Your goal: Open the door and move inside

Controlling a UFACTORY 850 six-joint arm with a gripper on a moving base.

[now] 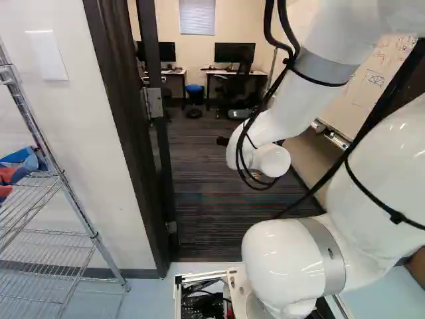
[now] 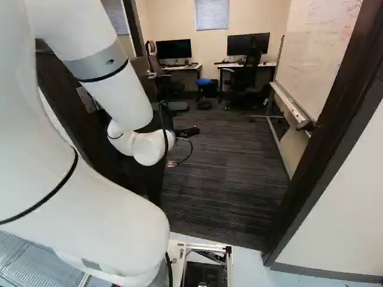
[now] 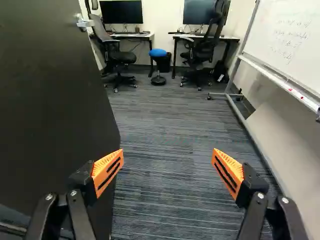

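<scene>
In the right base view my gripper (image 2: 187, 131) reaches through the doorway, partly hidden by the wrist. The wrist view shows the gripper (image 3: 167, 171) with its orange-padded fingers wide apart and only carpet visible between them. The dark door (image 3: 50, 105) stands swung open into the room, beside one finger; whether they touch I cannot tell. Its metal handle (image 3: 85, 22) is farther ahead, away from the fingers. From the left base view, the door (image 1: 151, 63) appears nearly edge-on at its hinge (image 1: 154, 103), close to the dark door frame (image 1: 123, 126).
The opposite door frame (image 2: 326, 134) rises at the right. Inside are striped carpet (image 3: 160, 130), a whiteboard (image 3: 287, 37) on a stand, desks, office chairs (image 3: 200, 52) and a blue-topped stool (image 3: 158, 53). A wire shelf (image 1: 50, 219) stands outside, left of the doorway.
</scene>
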